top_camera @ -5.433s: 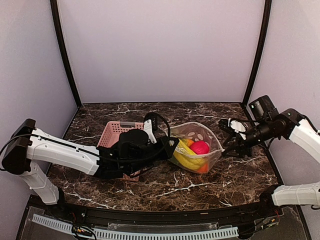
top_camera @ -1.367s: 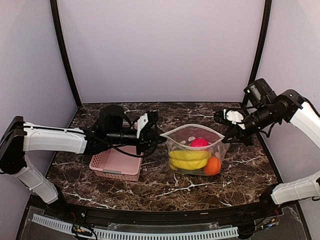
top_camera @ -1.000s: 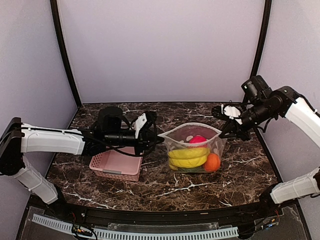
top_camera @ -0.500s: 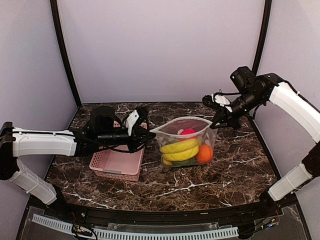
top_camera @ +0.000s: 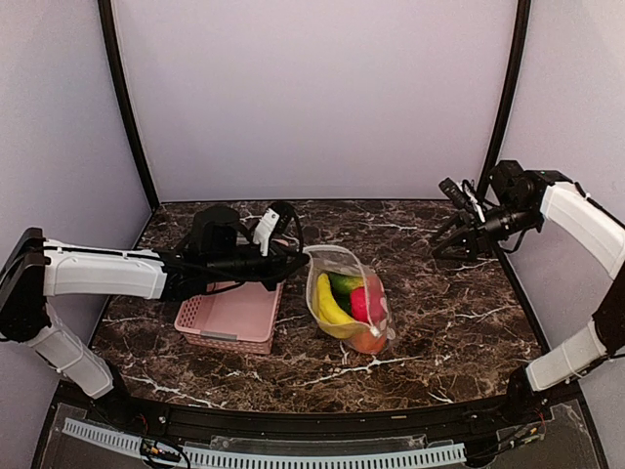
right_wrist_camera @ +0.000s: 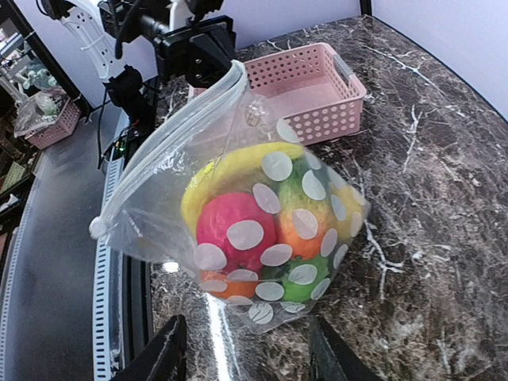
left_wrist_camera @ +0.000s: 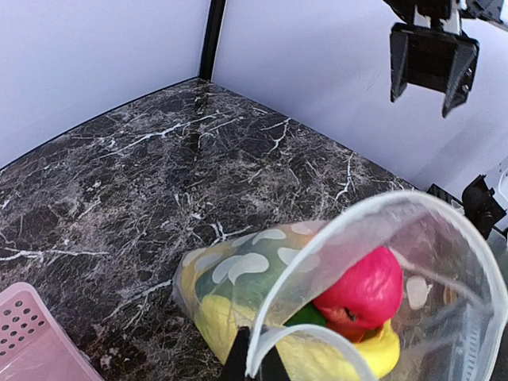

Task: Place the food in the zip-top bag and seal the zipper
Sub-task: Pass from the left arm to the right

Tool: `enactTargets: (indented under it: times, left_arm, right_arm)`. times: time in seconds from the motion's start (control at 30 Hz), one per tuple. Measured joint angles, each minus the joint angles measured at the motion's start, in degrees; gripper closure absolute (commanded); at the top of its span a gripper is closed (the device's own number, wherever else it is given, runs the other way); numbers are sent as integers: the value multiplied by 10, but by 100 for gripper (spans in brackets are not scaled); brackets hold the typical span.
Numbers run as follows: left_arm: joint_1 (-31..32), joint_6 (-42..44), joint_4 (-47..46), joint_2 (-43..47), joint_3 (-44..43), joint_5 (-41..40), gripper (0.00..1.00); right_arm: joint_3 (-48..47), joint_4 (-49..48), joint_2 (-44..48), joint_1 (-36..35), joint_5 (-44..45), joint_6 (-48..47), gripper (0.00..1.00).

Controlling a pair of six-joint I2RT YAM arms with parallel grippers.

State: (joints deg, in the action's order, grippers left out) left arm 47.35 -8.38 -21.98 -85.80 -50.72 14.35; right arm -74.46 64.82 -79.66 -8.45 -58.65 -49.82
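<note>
The zip-top bag (top_camera: 347,303) is clear with white dots and sags onto the table, hung by its left top corner. My left gripper (top_camera: 298,257) is shut on that corner; its fingertips (left_wrist_camera: 238,361) pinch the rim. The zipper (left_wrist_camera: 341,238) curves wide apart, so the mouth gapes. Inside lies the food: a yellow banana (top_camera: 327,303), a magenta piece (right_wrist_camera: 230,226), an orange one (right_wrist_camera: 298,226) and green ones (right_wrist_camera: 305,274). My right gripper (top_camera: 449,223) hangs open to the right, apart from the bag, its fingers (right_wrist_camera: 167,353) spread with nothing between them.
A pink slotted basket (top_camera: 234,315) stands on the marble table left of the bag, under my left arm. Black frame posts rise at the back corners, and the right one (top_camera: 503,107) is close behind my right gripper.
My right gripper has opened, let go of the bag's right corner and drawn back to the right. The bag has dropped and slumped, now hanging from the left gripper alone.
</note>
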Motion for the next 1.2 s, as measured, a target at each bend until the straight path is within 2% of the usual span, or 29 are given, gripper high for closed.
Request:
enactTargets:
  times: [0.2, 0.33, 0.53, 0.83, 1.2]
  left_arm:
    - [0, -59, 13, -3, -10, -28, 99]
    - [-1, -116, 20, -3, -10, -50, 99]
    - [-1, -235, 12, -2, -10, -117, 99]
    - [-2, -381, 8, 12, -1, -249, 99]
    - [2, -431, 3, 15, 8, -289, 99]
  right_arm:
    - [97, -40, 76, -15, -17, 5, 42]
    - [135, -87, 124, -99, 11, 32, 44]
    - [168, -172, 109, -250, 116, 91, 50]
    - [169, -274, 108, -337, 263, 164, 55]
    - [123, -327, 38, -514, 417, 178, 55]
